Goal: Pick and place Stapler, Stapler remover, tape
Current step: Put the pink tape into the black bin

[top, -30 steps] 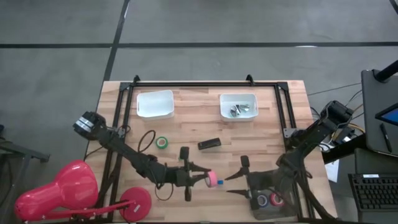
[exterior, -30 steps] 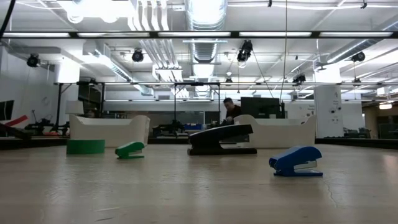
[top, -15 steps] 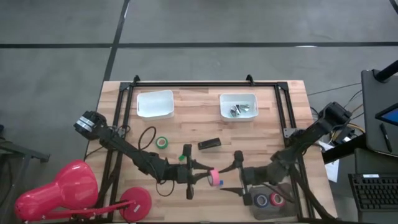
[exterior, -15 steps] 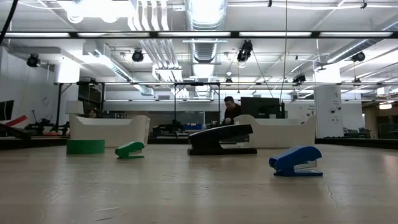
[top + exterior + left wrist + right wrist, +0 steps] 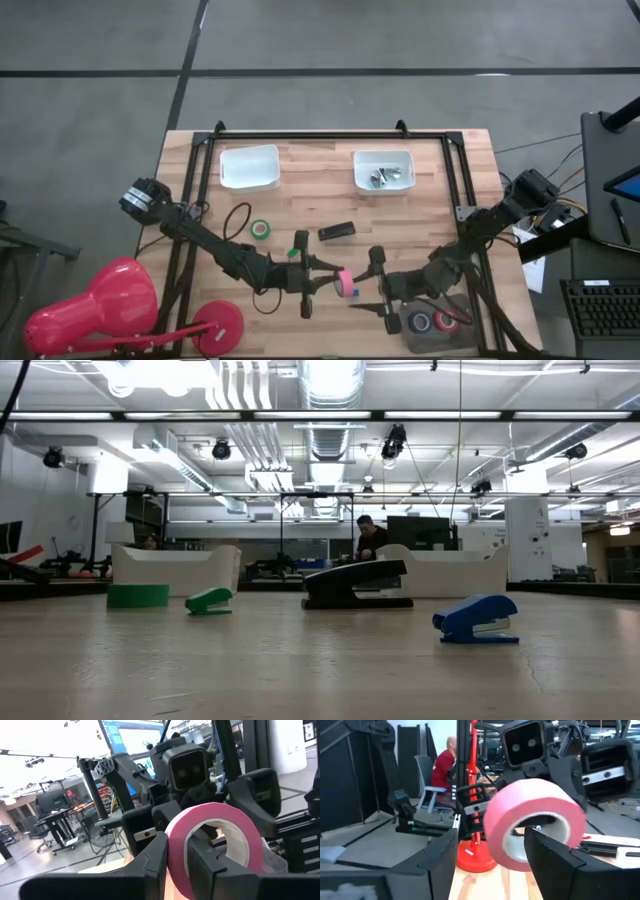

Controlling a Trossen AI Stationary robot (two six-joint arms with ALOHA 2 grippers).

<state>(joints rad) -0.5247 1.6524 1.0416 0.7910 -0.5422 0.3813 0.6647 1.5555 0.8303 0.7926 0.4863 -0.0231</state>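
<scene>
A pink tape roll [image 5: 344,283] hangs near the table's near edge in my shut left gripper [image 5: 336,282]. My right gripper [image 5: 362,283] is open, level with the roll on its right. Its fingers stand on either side of the roll's near wall; whether they touch it does not show. The black stapler [image 5: 337,231] lies flat mid-table. A green roll [image 5: 260,229] lies left of it. A green staple remover [image 5: 208,601] and a blue one [image 5: 476,618] sit on the wood. Red and blue rolls [image 5: 432,321] lie in a clear container. My left gripper holds the pink roll by its wall [image 5: 176,847], one finger inside the ring and one outside, pinching that wall. The fingers come level from the table's left. The roll stands on edge, its hole facing the table's left and right sides, lifted off the wood.
Two white bins sit at the far side, one [image 5: 249,167] with nothing showing inside and one [image 5: 384,171] holding metal pieces. A black frame [image 5: 310,137] borders the table. A red round-based lamp [image 5: 215,325] is on the table at the near left corner. A person sits in the room beyond [image 5: 445,767].
My right gripper has moved toward the table's left, closing in on the pink roll until its open fingers flank its near wall. My left gripper has kept the roll almost still.
</scene>
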